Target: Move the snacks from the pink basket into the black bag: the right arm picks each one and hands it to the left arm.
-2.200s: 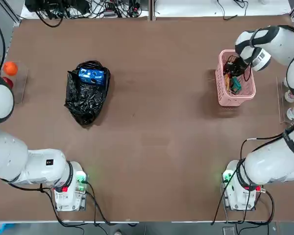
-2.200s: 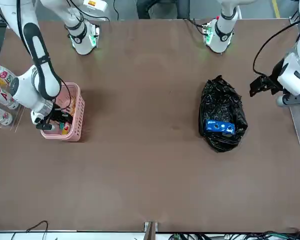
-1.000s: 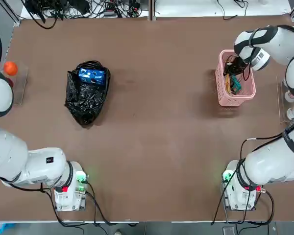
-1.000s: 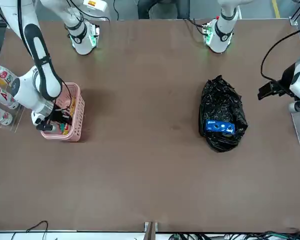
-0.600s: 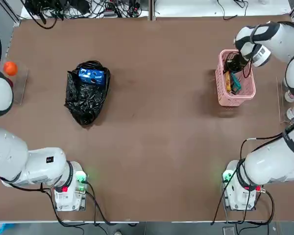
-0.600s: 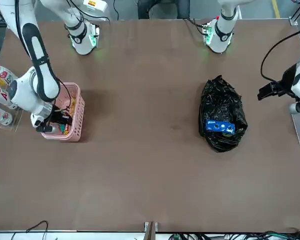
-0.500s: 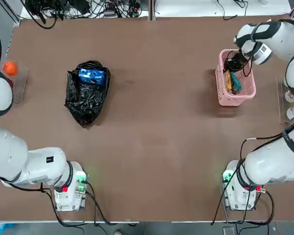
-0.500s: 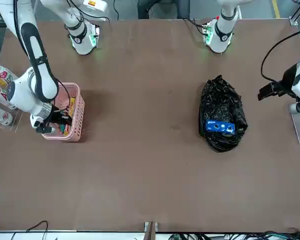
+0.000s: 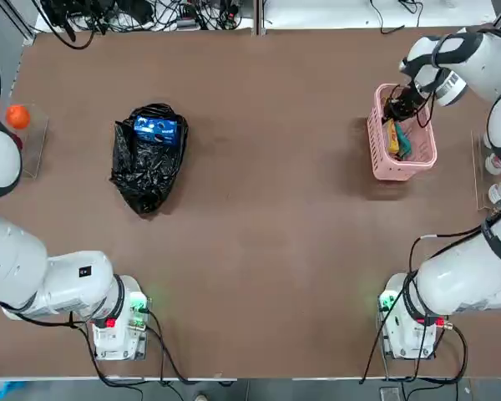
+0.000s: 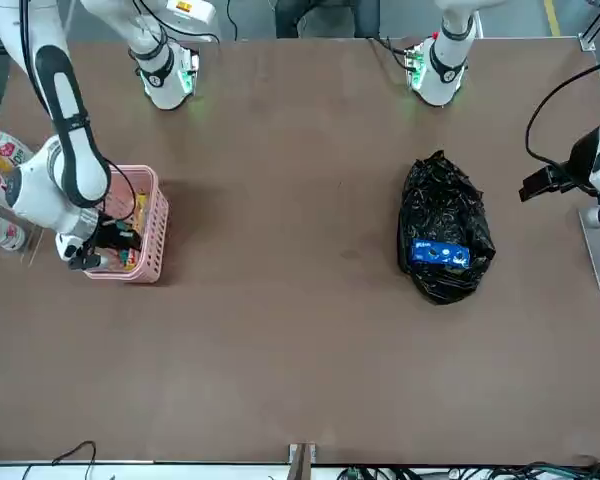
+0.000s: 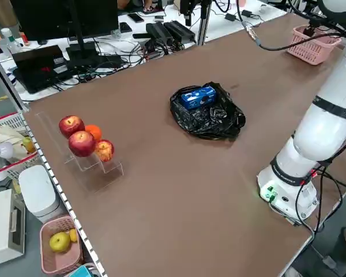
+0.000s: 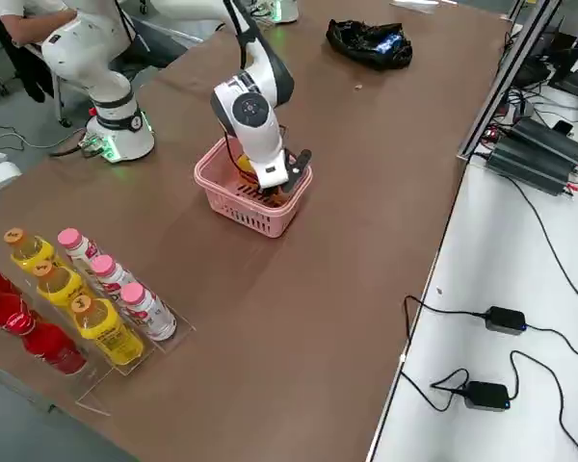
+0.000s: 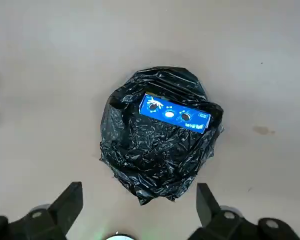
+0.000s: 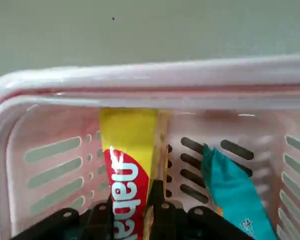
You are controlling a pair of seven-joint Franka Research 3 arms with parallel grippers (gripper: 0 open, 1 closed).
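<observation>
Snacks: two in pink basket [image 9: 376, 142] (yellow packet [image 14: 126, 172], teal packet [image 14: 233, 192]); one blue packet [image 9: 156, 129].

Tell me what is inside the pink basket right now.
Inside the pink basket: a yellow snack with red print, pinched by the right gripper, and a teal snack beside it. The basket floor around them is mostly bare.

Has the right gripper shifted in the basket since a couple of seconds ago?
No. In the top view the right gripper, shut on the yellow snack, has stayed near the far end of the pink basket, away from the robot's base.
</observation>
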